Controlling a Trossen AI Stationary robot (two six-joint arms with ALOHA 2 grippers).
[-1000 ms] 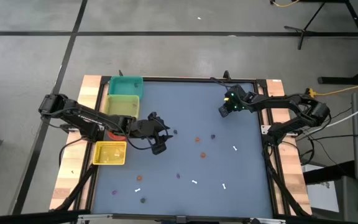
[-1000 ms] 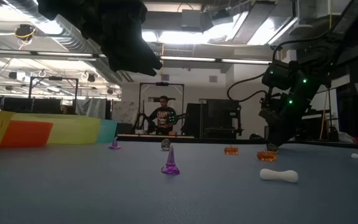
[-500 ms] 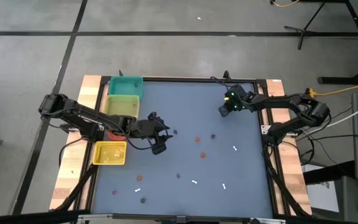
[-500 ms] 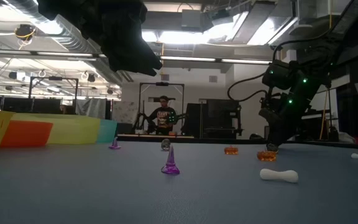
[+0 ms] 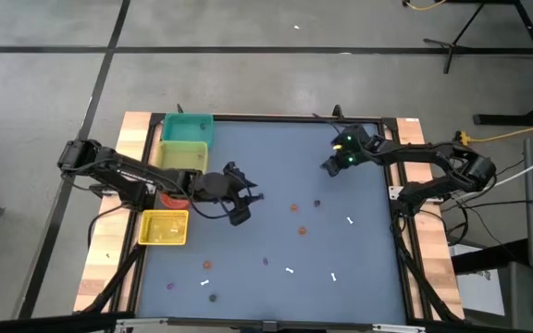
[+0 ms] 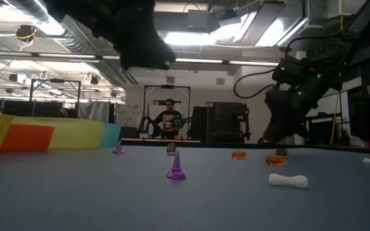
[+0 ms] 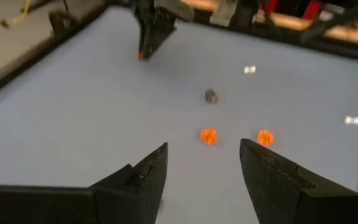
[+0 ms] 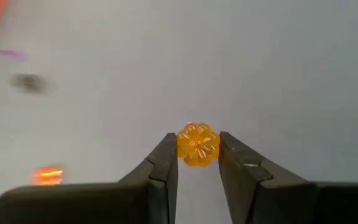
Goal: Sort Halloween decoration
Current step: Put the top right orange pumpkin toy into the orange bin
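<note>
The right gripper (image 8: 195, 163) pinches a round orange pumpkin trinket (image 8: 197, 144) between its fingertips, lifted off the blue table (image 5: 359, 268) near the far edge. The left gripper (image 7: 202, 163) hangs with its fingers partly open and nothing between them, just beside the yellow-green bin (image 5: 183, 155).

Taking that yellow-green bin as the landmark: two orange trinkets (image 5: 294, 207) lie on the table well to its right, with a small dark trinket (image 5: 317, 203) just beyond them, all apart from one another. White sticks (image 5: 349, 220) are scattered further out, toward the near right part of the table. A purple cone (image 6: 176, 167) stands upright nearer the front. Another small dark trinket lies under the left gripper's fingertips.

A teal bin (image 5: 187, 127) touches the yellow-green one on its far side; a red bin (image 5: 167, 197) and then a yellow bin (image 5: 164, 228) follow on its near side. What the bins hold cannot be made out. A person (image 6: 168, 119) stands in the room behind the table.
</note>
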